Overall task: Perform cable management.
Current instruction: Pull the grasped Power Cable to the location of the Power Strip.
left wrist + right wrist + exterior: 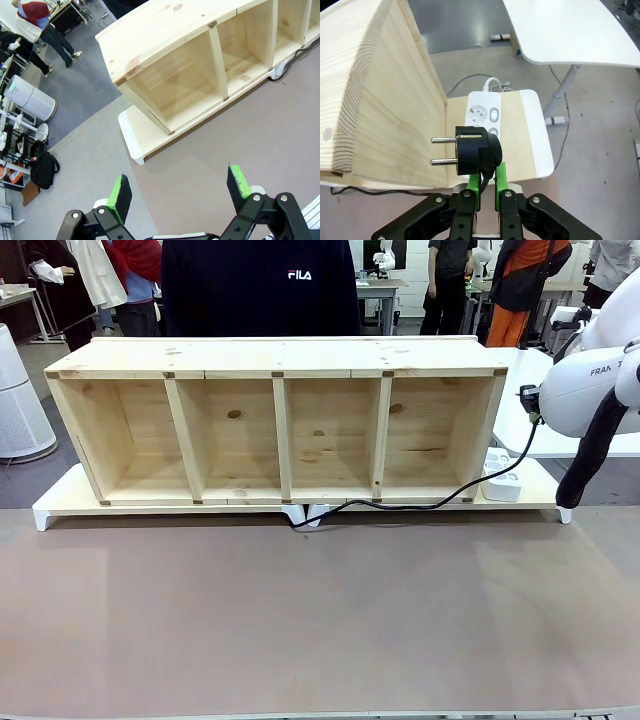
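- Right gripper (487,184) was closed on the cable (420,506), pinching it just under the plug (475,152). The plug body sat above the pads (499,181).
- The held plug hung in the air just off the shelf's (275,420) right end, above the strip (482,112) lying beside that end.
- Left gripper (180,192) was wide open and empty, over the table (300,620) out in front of the shelf's left end.
- Risk: the grip looked to be on the cord neck, not the plug body, so the plug could likely swivel or slide between the pads once pushed.
- Risk: the pins stood close to the shelf's end panel, so a small sideways drift could knock them on the wood.
- Risk: the slack lay along the shelf's front foot. Pulling could snag it on the right front corner or drag the strip.
- Pointing: in the right wrist view the pins pointed sideways at the shelf's end panel, roughly level, not down at the strip's upward sockets. It would probably need turning before plugging in.
- Long axis: the cable ran along the shelf's front bottom edge, from under its middle to its right end. There it curved up past the strip to the plug.
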Controlling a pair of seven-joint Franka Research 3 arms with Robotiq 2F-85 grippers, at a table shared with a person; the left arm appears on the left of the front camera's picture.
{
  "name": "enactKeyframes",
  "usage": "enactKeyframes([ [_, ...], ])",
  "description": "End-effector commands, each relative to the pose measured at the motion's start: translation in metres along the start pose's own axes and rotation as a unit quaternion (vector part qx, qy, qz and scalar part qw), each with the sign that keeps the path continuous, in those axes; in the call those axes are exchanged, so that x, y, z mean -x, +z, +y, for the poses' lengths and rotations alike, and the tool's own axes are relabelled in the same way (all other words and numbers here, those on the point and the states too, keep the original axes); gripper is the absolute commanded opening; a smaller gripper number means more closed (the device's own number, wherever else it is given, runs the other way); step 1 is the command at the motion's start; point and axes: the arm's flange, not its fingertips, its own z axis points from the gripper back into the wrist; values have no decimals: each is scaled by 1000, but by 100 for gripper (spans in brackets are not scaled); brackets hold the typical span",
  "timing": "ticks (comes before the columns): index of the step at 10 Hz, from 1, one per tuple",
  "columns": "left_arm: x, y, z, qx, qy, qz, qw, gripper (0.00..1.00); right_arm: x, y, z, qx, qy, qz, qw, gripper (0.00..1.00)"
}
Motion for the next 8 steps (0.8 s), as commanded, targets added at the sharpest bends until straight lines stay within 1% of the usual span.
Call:
enactKeyframes([
  [1, 0, 0, 0, 0, 0, 0, 1000, 100, -6, 0, -3, -11, 4, -1, 1000, 16],
  [2, 0, 0, 0, 0, 0, 0, 1000, 100, 0, 0, 0, 0, 0, 0, 1000, 16],
  [8, 0, 0, 0, 0, 0, 0, 1000, 100, 0, 0, 0, 0, 0, 0, 1000, 16],
])
